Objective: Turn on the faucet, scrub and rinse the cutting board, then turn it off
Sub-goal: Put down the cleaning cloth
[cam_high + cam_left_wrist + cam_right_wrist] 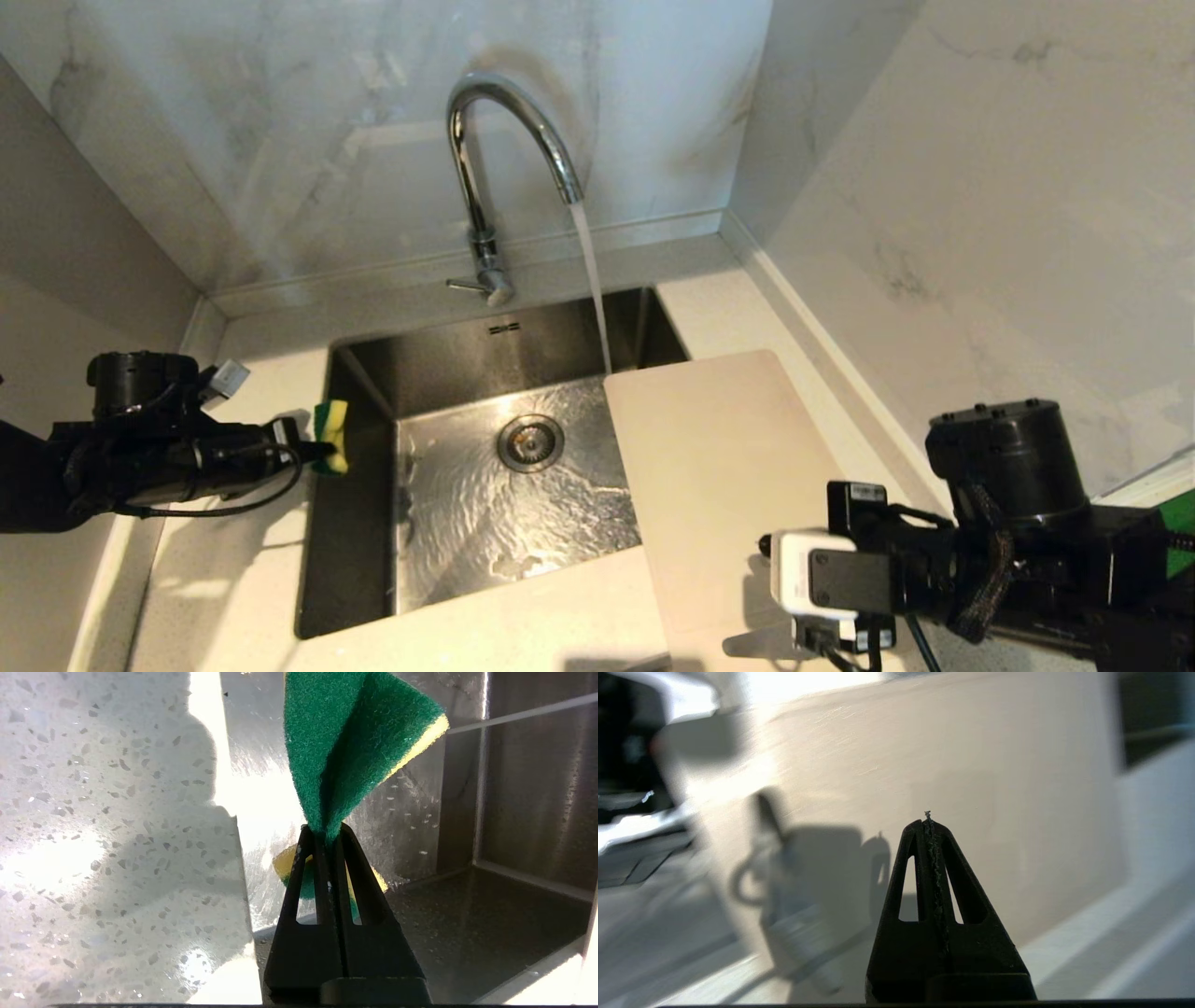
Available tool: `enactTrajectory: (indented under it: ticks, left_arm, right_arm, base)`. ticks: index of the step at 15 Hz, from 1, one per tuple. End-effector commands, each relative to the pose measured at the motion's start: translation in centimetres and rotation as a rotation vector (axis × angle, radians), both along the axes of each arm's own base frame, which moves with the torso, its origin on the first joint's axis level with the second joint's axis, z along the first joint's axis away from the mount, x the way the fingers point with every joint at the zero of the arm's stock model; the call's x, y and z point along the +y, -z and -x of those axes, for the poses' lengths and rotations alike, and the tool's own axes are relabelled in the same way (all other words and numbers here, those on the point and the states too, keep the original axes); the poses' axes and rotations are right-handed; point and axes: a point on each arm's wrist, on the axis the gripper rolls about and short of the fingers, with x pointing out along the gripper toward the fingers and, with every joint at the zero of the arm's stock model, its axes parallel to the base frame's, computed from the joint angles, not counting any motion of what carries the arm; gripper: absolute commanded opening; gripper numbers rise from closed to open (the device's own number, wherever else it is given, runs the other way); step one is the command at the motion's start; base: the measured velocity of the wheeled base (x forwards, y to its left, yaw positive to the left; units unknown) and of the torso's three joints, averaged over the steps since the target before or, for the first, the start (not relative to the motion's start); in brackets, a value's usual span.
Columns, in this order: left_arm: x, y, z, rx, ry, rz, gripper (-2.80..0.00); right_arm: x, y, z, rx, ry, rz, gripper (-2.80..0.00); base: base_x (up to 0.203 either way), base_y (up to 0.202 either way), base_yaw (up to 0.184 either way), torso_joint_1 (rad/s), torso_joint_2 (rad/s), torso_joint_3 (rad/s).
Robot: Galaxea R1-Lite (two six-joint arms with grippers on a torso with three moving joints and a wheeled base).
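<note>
The chrome faucet (504, 140) is running, and its stream (593, 280) falls into the sink just beside the far corner of the cutting board (719, 467). The pale board lies flat on the counter right of the sink, its left side over the basin. My left gripper (322, 448) (327, 830) hangs at the sink's left rim, shut on a green-and-yellow sponge (331, 434) (355, 742) that folds up out of the fingertips. My right gripper (928, 821) hovers over the cutting board (971, 765), shut with nothing held. The right arm (934, 569) sits at the board's near right corner.
The steel sink (355, 523) has water rippling round its drain (530, 442). The faucet's thin lever (464, 285) sticks out to the left at its base. Marble walls close the back and the right. Speckled counter (93, 835) lies left of the sink.
</note>
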Motion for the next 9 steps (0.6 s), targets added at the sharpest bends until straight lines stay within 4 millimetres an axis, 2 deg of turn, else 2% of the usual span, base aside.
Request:
enactTrajectory:
  ticks: [1, 4, 9]
  left_arm:
    - [0.0, -0.5, 0.2, -0.017, 0.001, 0.003, -2.8]
    - [0.0, -0.6, 0.3, -0.016, 0.001, 0.003, -2.8]
    - [-0.2, -0.1, 0.6, 0.003, 0.005, 0.002, -2.8]
  right_arm:
    - [0.6, -2.5, -1.5, -0.046, 0.042, -0.092, -2.8]
    - [0.8, -4.6, -2.2, -0.024, 0.121, -0.236, -2.8]
    - [0.8, -7.9, -2.2, 0.06, 0.253, -0.524, -2.8]
  base:
    - [0.0, 0.0, 0.0, 0.0, 0.0, 0.0]
    - [0.0, 0.0, 0.0, 0.0, 0.0, 0.0]
    - [0.0, 0.0, 0.0, 0.0, 0.0, 0.0]
